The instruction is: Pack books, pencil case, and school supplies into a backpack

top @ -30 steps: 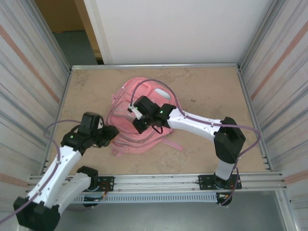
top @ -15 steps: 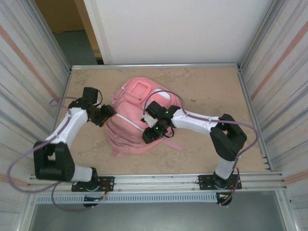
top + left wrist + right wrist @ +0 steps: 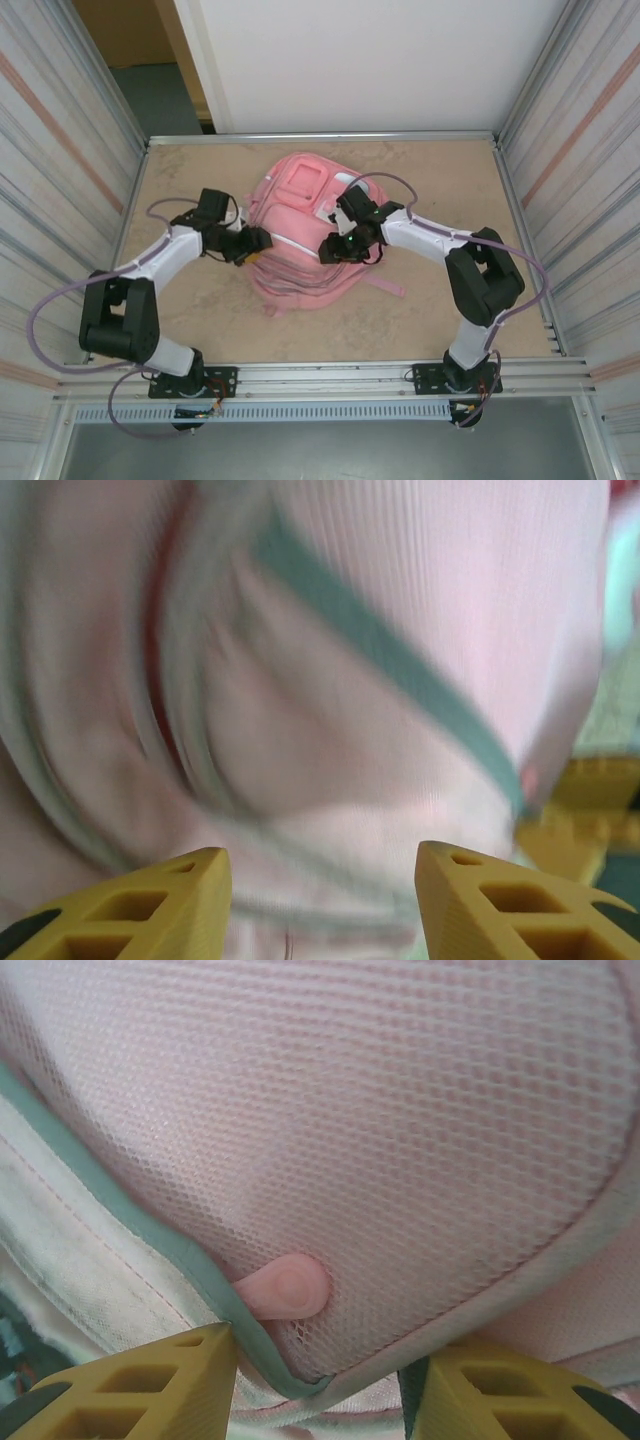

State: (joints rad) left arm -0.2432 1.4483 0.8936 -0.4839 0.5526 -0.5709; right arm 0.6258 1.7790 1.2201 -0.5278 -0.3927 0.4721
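- Left claw [image 3: 320, 905]: about half open, yellow fingers [image 3: 150, 905] well apart, nothing clearly pinched between them.
- Just ahead of those fingers: blurred pink fabric of the backpack [image 3: 400, 610], with a green trim [image 3: 400, 670] line running diagonally across it. Too blurred to tell contact.
- From above: same claw at the backpack's left side, level with its middle, pointing right, touching or just beside the fabric.
- Right claw [image 3: 320, 1385]: also about half open, yellow fingers [image 3: 140, 1385] apart.
- Between and just ahead of them: a bulge of pink mesh edged in green trim, its low edge dipping into the gap. Cannot tell whether pinched or only pressed against.
- Small pink zip tab [image 3: 290, 1288]: lying on the mesh near the finger at the left of that view, just above the trim.
- From above: right claw on top of the backpack, right of its middle, pointing left and down.
- Both claws: facing each other across the bag, near but apart.
- Backpack: lying flat, mid-table toward the far side, front pockets up, squarish pocket at the far end.
- One pink strap [image 3: 385, 287]: trailing onto the table [image 3: 450, 180] at the bag's near right.
- Left arm [image 3: 170, 250]: bent in from the left. Right arm [image 3: 420, 232]: in from the right.
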